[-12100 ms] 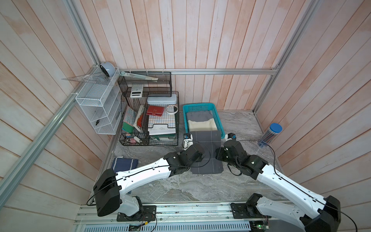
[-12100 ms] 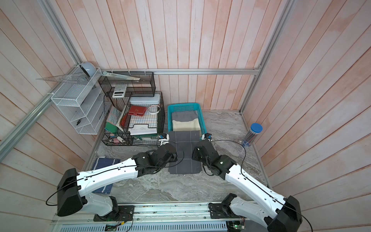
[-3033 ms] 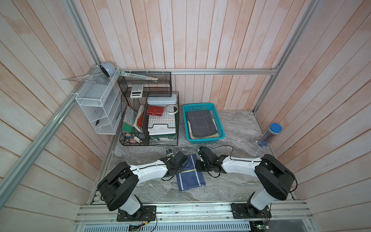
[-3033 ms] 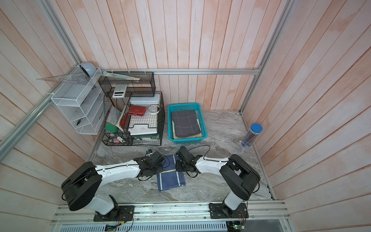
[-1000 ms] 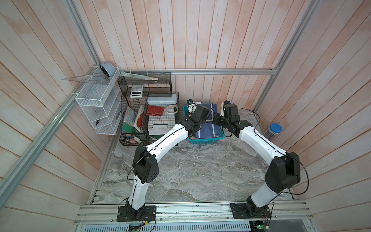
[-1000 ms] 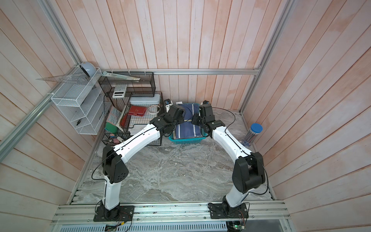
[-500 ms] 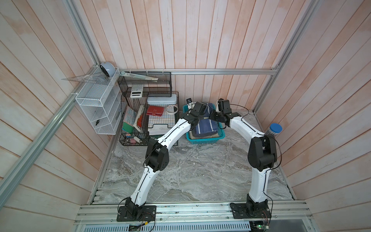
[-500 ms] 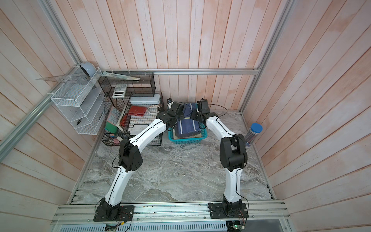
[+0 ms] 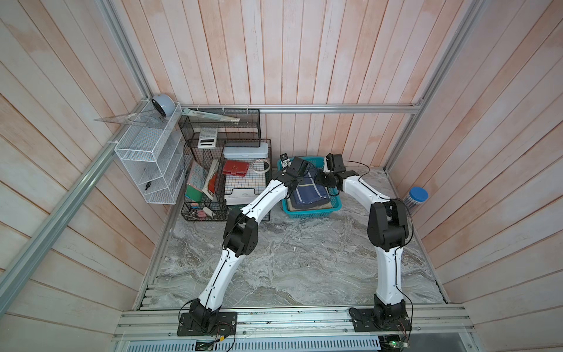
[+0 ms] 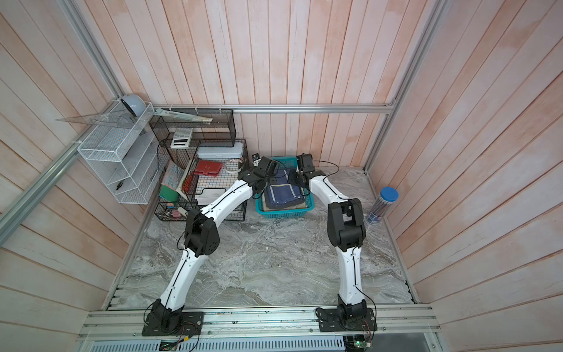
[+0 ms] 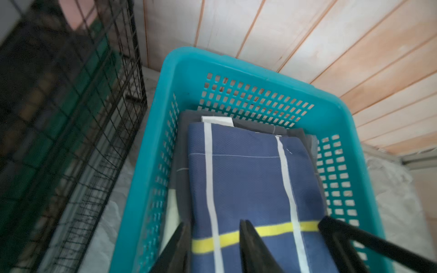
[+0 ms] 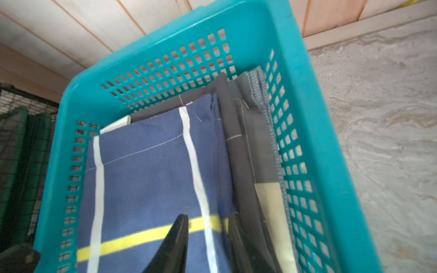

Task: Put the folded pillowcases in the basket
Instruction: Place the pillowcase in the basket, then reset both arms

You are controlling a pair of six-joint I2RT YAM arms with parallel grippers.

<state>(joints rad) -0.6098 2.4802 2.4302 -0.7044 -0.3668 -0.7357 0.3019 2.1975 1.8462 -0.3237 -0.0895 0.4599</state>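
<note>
Basket (image 9: 313, 211) floor filled; wire organiser (image 9: 213, 210) maybe touching left.

Navy folded pillowcase with white and yellow stripes (image 11: 248, 184): near end cut off in both wrist views; far end covered in both top views
Grey cloth (image 12: 238, 151): mostly hidden beneath it
Cream cloth (image 12: 272, 205): only a strip shows
Black wire desk organiser (image 11: 71, 118): blurred, contents unreadable
Turquoise perforated plastic basket (image 11: 236, 68): near wall out of frame in the wrist views

The pillowcase (image 11: 248, 184) is matt woven cloth, the basket (image 11: 236, 63) smooth perforated plastic, the walls (image 10: 274, 61) pale planked wood.
</note>
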